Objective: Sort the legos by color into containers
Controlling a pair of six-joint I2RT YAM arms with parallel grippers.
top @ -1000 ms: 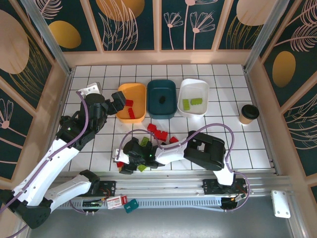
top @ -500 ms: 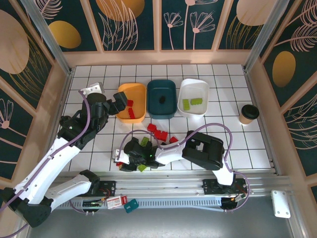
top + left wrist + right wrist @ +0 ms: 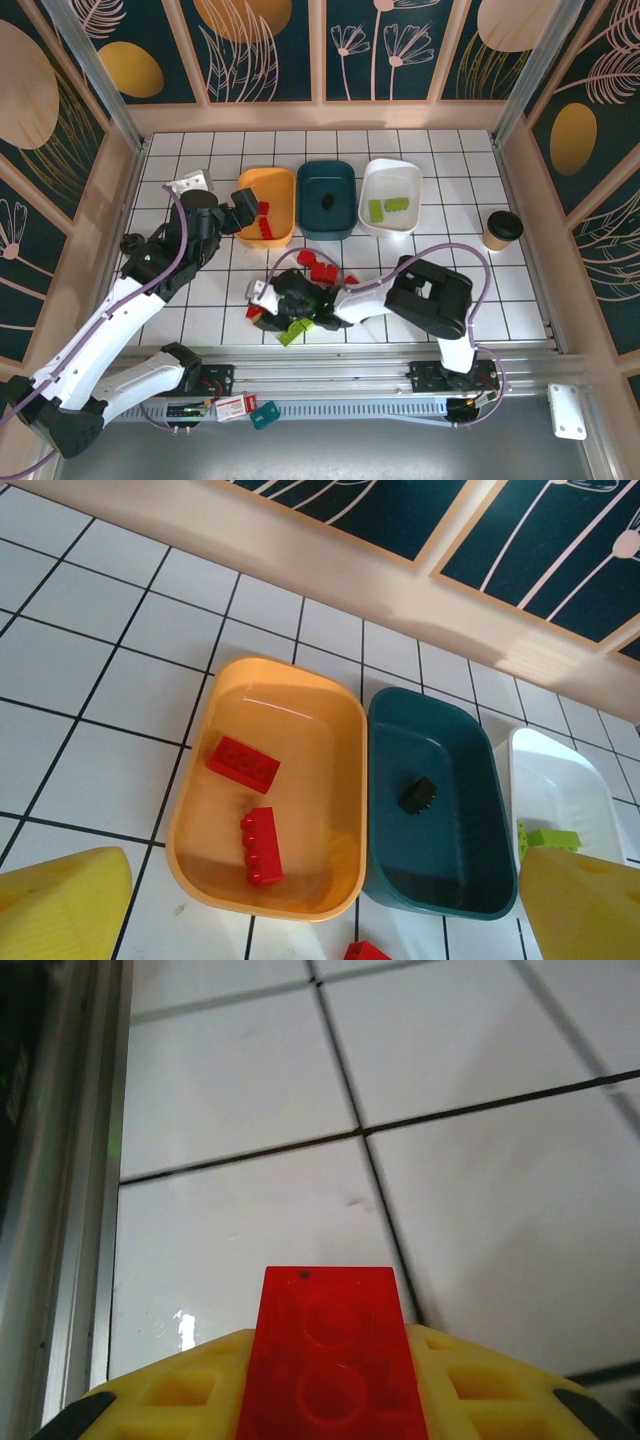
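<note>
The right gripper (image 3: 330,1370) is shut on a red lego (image 3: 328,1325), which sits hollow side up between its yellow fingers (image 3: 180,1392) just above the white tiles. From above, this gripper (image 3: 260,306) is at the near left of a loose pile of red legos (image 3: 318,265) and a green lego (image 3: 292,333). The left gripper (image 3: 246,206) hangs open over the left side of the orange container (image 3: 282,182), which holds two red legos (image 3: 243,764). A black lego (image 3: 418,795) lies in the teal container (image 3: 327,172). Green legos (image 3: 386,207) lie in the white container (image 3: 405,172).
A paper cup with a dark lid (image 3: 501,230) stands at the right of the table. Wooden walls close in the tiled surface on three sides. A metal rail (image 3: 60,1210) runs along the near edge, close to the right gripper.
The right gripper has closed on the red lego and moved right and slightly away from the near edge. The left gripper has crept a little further toward the orange container.
</note>
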